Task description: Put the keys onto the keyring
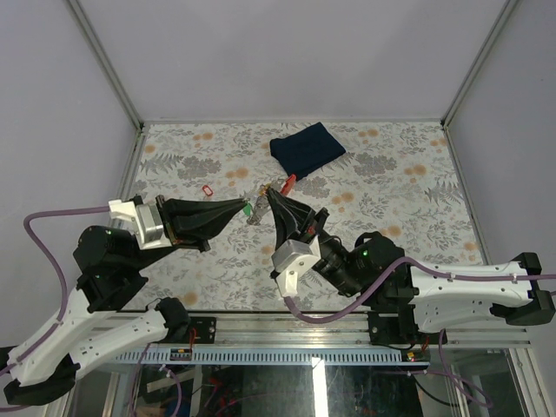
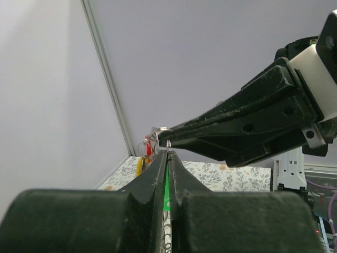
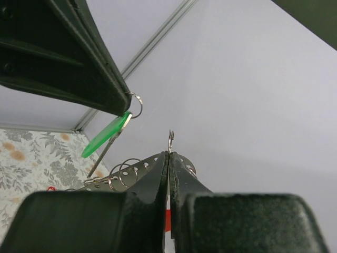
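Green key (image 3: 105, 138): in R wrist view it hung from the tip of the left gripper (image 1: 243, 206), long axis on a diagonal, head up toward 1 o'clock at the fingertips, shank pointing down toward 7 o'clock; a small split ring (image 3: 136, 105) sat at the head end. In top view the key was only a green speck at the L tip, approx. table centre. L jaws were pressed together on the green head, no gap seen in L wrist view. Keyring (image 3: 171, 138): a thin wire loop stood upright, nipped edge-on at the tip of the right gripper (image 1: 268, 193), jaws closed on it. Its red tag (image 1: 287, 182) trailed toward 1 o'clock from the R tip, short of the blue cloth (image 1: 306, 148) at 12. Yellow-orange key (image 2: 139, 166) hung beside the tag in L wrist view; its orientation can't be told. L arm: base at 7 o'clock, gripper levelled and pointing to 3 o'clock. R arm: forearm ran in from 4 o'clock toward 9, wrist bent, gripper pointing approx. 11–12 o'clock. The two tips were just beside each other above the table (image 1: 391, 174); contact can't be told.
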Tool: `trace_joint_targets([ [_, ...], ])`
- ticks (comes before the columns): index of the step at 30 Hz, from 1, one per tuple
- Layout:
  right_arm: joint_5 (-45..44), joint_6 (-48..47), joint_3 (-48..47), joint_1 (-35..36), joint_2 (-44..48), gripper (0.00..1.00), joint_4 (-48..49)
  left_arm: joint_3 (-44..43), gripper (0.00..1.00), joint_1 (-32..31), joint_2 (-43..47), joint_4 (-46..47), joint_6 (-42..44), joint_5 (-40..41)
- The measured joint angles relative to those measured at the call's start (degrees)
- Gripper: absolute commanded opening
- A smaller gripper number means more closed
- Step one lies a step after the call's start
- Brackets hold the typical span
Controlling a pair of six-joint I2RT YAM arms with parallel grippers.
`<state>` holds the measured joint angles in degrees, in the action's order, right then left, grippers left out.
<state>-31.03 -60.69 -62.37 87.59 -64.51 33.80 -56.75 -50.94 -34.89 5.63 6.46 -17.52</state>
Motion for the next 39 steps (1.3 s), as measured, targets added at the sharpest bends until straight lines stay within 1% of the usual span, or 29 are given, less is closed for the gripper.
trace_joint_targets([
  [12,0.8,-2.2,0.0,0.1,0.0,0.0,0.8,-0.8,0.0,0.0,0.2,-1.6,2.1,-1.8],
  [21,5.6,-6.1,0.8,0.1,0.0,0.0,1.9,-1.6,0.0,0.0,0.2,-2.1,3.3,-3.1],
  [25,6.2,-6.4,0.5,0.1,0.0,0.0,0.5,-1.6,0.0,0.0,0.2,-2.5,3.5,-3.1],
  [28,5.3,-1.4,-3.4,0.2,-0.2,0.0,-7.2,-1.6,0.0,0.0,0.2,-2.9,3.6,-3.1],
  [32,2.0,9.4,-16.2,0.2,-1.8,0.0,-22.8,-1.6,0.0,0.0,0.3,-3.1,3.7,-3.1],
  [36,-1.0,18.3,-26.9,0.2,-3.2,0.0,-35.5,-1.6,0.0,0.0,0.9,-3.1,3.7,-3.0],
  [39,-3.5,24.4,-35.1,0.2,-5.9,0.0,-44.9,-1.6,0.0,0.0,1.0,-3.1,3.7,-2.8],
])
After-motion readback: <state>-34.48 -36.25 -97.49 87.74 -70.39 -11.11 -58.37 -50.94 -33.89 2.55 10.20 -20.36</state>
